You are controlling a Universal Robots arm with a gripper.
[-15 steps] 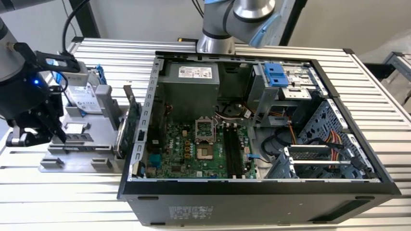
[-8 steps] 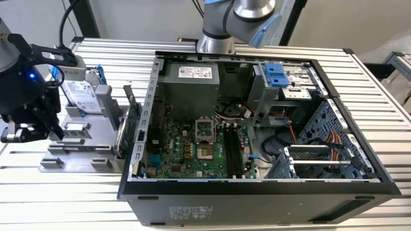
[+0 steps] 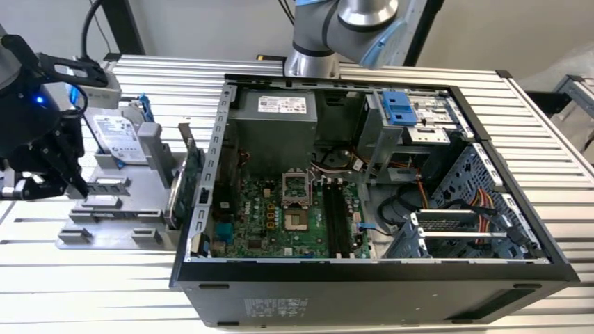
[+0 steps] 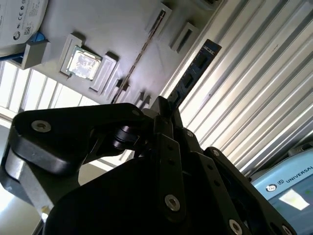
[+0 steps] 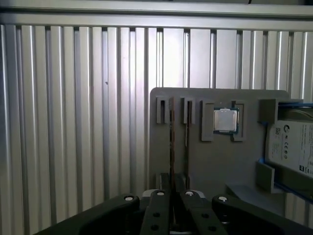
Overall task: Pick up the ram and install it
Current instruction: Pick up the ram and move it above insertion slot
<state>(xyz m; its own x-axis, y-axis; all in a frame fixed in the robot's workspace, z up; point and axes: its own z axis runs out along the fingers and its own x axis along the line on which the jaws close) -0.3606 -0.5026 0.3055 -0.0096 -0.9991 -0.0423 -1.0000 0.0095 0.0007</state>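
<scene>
Second wrist view: gripper (image 4: pixel 165 108) pinches one ram (image 4: pixel 197 67).

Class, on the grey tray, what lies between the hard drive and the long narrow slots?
A square silver chip, seen in the first wrist view.

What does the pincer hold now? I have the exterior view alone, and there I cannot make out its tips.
Observer: In the second wrist view the pincer is shut on the ram, a dark stick with black chips.
Operator: Where does its free end lie?
Observer: In that view it shows against the ribbed table, past the edge of the grey tray.
Operator: Is a processor on the tray?
Observer: Yes. In the first wrist view a silver processor sits in a recess of it.
</scene>
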